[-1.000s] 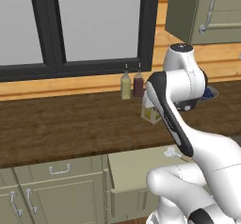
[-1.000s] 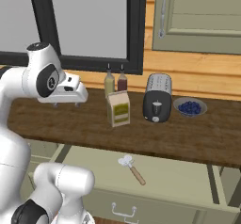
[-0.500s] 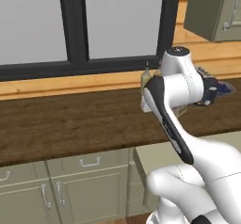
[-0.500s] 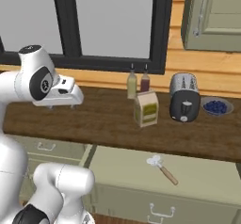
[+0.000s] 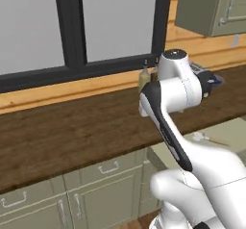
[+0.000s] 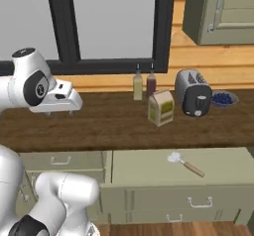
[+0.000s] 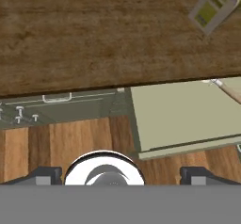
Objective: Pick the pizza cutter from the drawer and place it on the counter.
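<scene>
The pizza cutter (image 6: 184,163) lies in the open drawer (image 6: 149,168), its silver wheel to the left and its tan handle pointing right. It also shows in the left base view as the pizza cutter (image 5: 207,138) and at the right edge of the hand view as the pizza cutter (image 7: 225,88) on the drawer floor (image 7: 183,115). My gripper (image 6: 60,113) hangs open and empty over the left part of the counter (image 6: 109,121), well left of the drawer. In the hand view the gripper (image 7: 120,175) looks down past the counter's front edge (image 7: 94,35).
On the counter stand a tan carton (image 6: 161,107), a dark toaster (image 6: 194,98), two bottles (image 6: 138,85) and a blue bowl (image 6: 224,98). A wall cabinet (image 6: 223,12) hangs above them. Closed drawer fronts (image 6: 59,159) sit under my gripper. Wood floor (image 7: 70,143) lies below.
The base has driven, so the whole scene has slid to the right in both base views. The drawer stays open with the cutter in it. My gripper stays open.
</scene>
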Robot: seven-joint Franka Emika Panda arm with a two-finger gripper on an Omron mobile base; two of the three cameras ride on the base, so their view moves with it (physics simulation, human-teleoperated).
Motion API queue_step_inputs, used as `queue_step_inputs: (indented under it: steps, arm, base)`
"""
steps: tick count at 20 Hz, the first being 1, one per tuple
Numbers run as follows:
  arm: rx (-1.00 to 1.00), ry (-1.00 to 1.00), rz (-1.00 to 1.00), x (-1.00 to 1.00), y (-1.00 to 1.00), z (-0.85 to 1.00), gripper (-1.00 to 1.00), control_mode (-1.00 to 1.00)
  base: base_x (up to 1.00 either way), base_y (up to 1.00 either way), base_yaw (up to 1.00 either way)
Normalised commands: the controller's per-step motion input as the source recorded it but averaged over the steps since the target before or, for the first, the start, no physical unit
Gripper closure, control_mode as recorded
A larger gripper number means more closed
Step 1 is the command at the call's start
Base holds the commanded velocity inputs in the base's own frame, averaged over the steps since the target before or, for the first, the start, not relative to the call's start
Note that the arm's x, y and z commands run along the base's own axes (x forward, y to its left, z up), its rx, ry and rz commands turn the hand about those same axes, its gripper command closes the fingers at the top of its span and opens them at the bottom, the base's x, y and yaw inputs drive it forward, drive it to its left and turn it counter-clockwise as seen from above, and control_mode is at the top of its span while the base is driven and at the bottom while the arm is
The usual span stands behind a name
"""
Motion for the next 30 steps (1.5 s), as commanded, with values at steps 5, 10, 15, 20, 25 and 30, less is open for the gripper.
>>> queue_step_inputs:
  steps: [5,10,15,20,25,30]
  arm:
    - [0.0,0.0,0.0,0.0,0.0,0.0,-1.0,1.0]
    - [0.0,0.0,0.0,0.0,0.0,0.0,-1.0,1.0]
    - [0.0,0.0,0.0,0.0,0.0,0.0,-1.0,1.0]
    - [0.0,0.0,0.0,0.0,0.0,0.0,-1.0,-1.0]
    - [0.05,0.0,-0.09,0.0,-0.59,0.0,-1.0,-1.0]
    - [0.12,0.19,-0.36,0.06,-1.0,-0.26,-1.0,-1.0]
  base:
    - [-0.1,0.05,-0.52]
    - [-0.45,0.54,-0.4]
    - [-0.32,0.45,-0.28]
    - [-0.07,0.0,-0.05]
    - [0.0,0.0,0.0]
    - [0.0,0.0,0.0]
